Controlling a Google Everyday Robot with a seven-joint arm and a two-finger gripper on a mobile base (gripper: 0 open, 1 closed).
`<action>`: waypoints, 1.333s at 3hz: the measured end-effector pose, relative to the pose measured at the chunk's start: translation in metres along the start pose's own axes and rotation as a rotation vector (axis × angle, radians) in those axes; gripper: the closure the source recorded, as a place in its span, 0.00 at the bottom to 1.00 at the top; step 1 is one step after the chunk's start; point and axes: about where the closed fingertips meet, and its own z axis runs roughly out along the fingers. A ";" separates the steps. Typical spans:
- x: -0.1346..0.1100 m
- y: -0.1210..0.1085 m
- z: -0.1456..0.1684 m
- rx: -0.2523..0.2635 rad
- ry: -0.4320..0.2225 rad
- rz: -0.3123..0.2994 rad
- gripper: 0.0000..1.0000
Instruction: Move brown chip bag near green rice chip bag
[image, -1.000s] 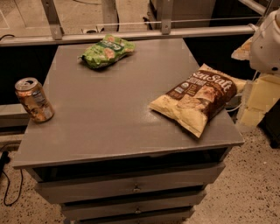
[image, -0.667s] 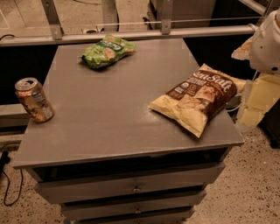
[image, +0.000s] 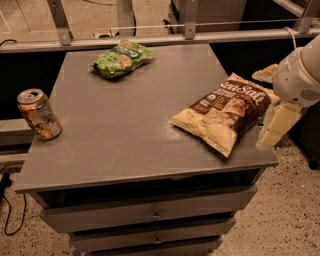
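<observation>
The brown chip bag (image: 225, 114) lies flat on the grey table (image: 125, 125) near its right front corner, "Sea Salt" lettering facing up. The green rice chip bag (image: 121, 58) lies at the table's far edge, left of centre and well apart from the brown bag. My gripper (image: 276, 127) hangs off the table's right edge, just right of the brown bag, with the white arm (image: 300, 75) above it. It holds nothing that I can see.
A soda can (image: 39, 114) stands at the table's left edge. A metal rail (image: 150, 39) runs behind the table. Drawers (image: 150, 212) sit under the tabletop. A cable (image: 7, 205) lies on the floor at the left.
</observation>
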 end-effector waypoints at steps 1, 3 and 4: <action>0.017 -0.016 0.034 0.010 -0.094 -0.017 0.00; 0.013 -0.039 0.073 0.024 -0.210 -0.005 0.18; 0.008 -0.049 0.075 0.043 -0.227 0.015 0.42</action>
